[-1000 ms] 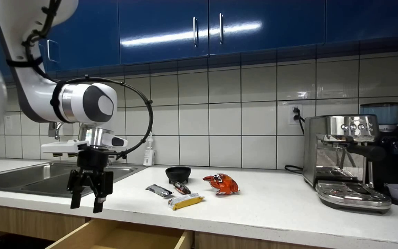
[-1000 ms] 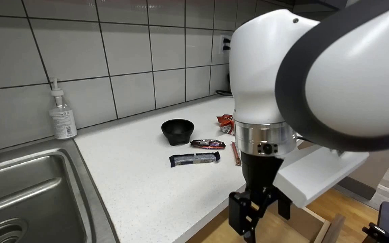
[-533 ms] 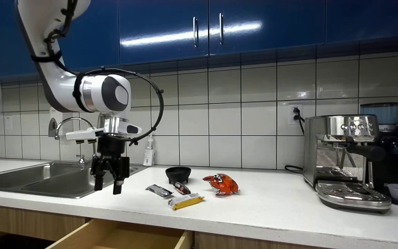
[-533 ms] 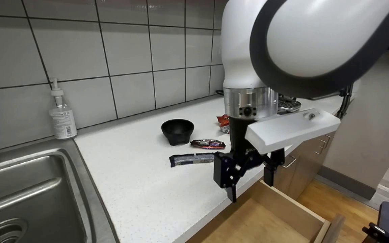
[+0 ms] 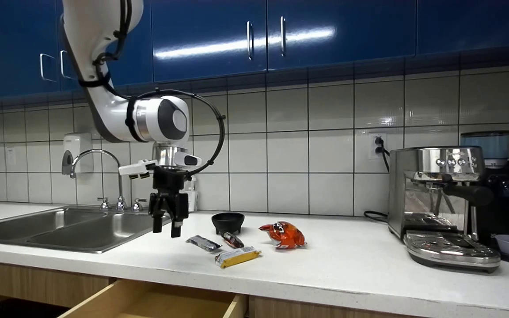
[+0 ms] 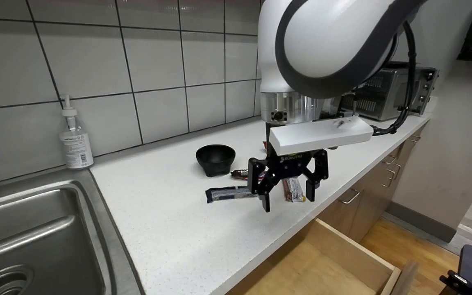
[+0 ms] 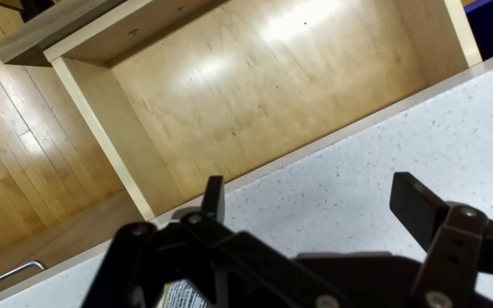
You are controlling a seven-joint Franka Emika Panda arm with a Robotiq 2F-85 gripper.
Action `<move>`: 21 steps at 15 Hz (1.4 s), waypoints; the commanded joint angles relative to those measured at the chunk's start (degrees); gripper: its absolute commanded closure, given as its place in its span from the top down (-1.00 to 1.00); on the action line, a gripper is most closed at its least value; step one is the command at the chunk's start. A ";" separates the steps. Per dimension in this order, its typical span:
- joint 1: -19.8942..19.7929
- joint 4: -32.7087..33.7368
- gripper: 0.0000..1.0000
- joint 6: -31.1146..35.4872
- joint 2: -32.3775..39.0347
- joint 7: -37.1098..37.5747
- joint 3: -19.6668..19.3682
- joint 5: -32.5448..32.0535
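In an exterior view, I saw the gripper [image 5: 166, 227] hanging with its fingers [image 5: 176, 229] down above the pale counter [image 5: 347, 265], spread wide. The silver snack bar [image 5: 203, 243] lay nearest to it, flat on the counter. Near that lay the brown snack bar [image 5: 232, 240], and the yellow snack bar [image 5: 237, 256] was closer to the counter's front edge. A black bowl [image 5: 228, 224] stood upright behind the brown one, and an orange chip bag [image 5: 283, 235] lay to the right of the bars. A steel sink [image 5: 82, 234] with a curved tap [image 5: 120, 185] filled the left of the view; well apart at the right stood a coffee machine [image 5: 418, 207]. Below the counter's edge, a wooden drawer [image 5: 179, 304] stood open.

In an exterior view, a soap bottle [image 6: 78, 149] stood at the sink's corner by the tiled wall [image 6: 158, 53]. The gripper hung in front of the bars, covering one end of the silver one and part of the brown, while the yellow one showed through the gap between the fingers.

In the wrist view, the fingers stood far apart, with speckled counter below the gap. The drawer lay beyond them, wooden floor [image 7: 15, 171] to its left. A sliver of printed wrapper [image 7: 182, 295] peeped out under the gripper; I couldn't tell which bar it belonged to.
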 commanded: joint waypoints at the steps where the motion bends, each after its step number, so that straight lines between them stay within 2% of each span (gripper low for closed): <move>1: -0.92 3.20 1.00 -1.99 2.09 4.04 -1.23 -0.71; 6: -2.34 3.24 1.00 -0.37 3.26 5.80 -3.76 -0.19; 12: -5.07 2.83 1.00 1.63 3.64 4.22 -6.43 0.11; 21: -7.39 2.53 1.00 7.65 5.88 1.70 -7.55 2.39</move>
